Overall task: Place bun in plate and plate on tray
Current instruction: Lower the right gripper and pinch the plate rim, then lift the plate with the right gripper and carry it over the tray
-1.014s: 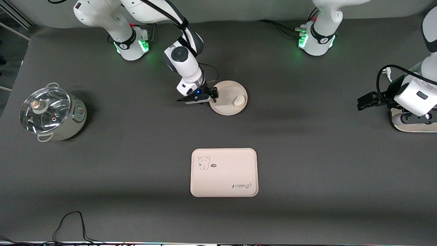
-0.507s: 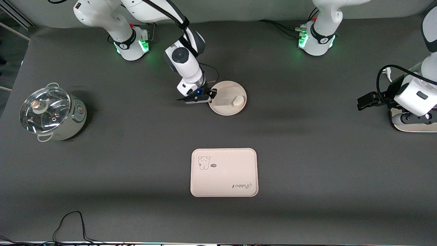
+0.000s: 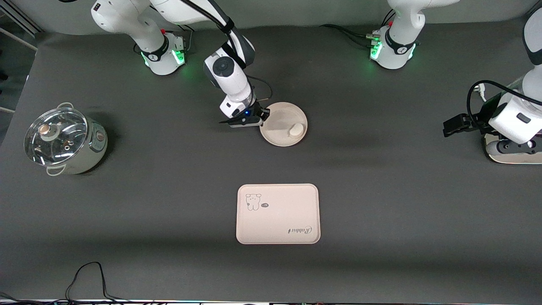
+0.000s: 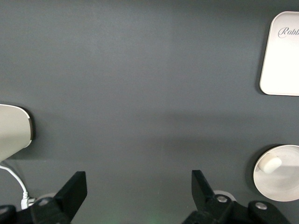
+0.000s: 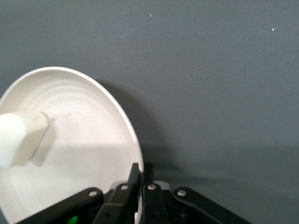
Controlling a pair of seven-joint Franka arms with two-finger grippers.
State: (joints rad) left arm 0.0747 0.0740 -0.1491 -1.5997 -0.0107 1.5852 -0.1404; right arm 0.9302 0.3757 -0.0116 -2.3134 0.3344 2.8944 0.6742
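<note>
Plate (image 3: 283, 124) and bun (image 3: 296, 129) are already together: the bun lies in the dish toward the rim away from the right tool (image 3: 263, 118), so the step in hand looks like carrying the loaded plate to the tray (image 3: 277, 214). Taking the front view from its left edge across, a lidded pot (image 3: 63, 141) stands well apart from the right tool, at the right arm's end of the worktop (image 3: 169, 203); next comes the right tool itself, its fingers pinched on the plate's rim, a grip the right wrist view shows closely, with one finger inside the rim and one outside. The plate seems slightly tipped, judging by the shadow under it. The tray lies nearer the front camera than the plate, with bare worktop between them. Last comes the left tool (image 4: 135, 191), waiting with its jaws spread wide over the left arm's end of the worktop. The next move probably calls for a level carry, since the bun sits loose and could roll, then a descent inside the tray's raised edges.
</note>
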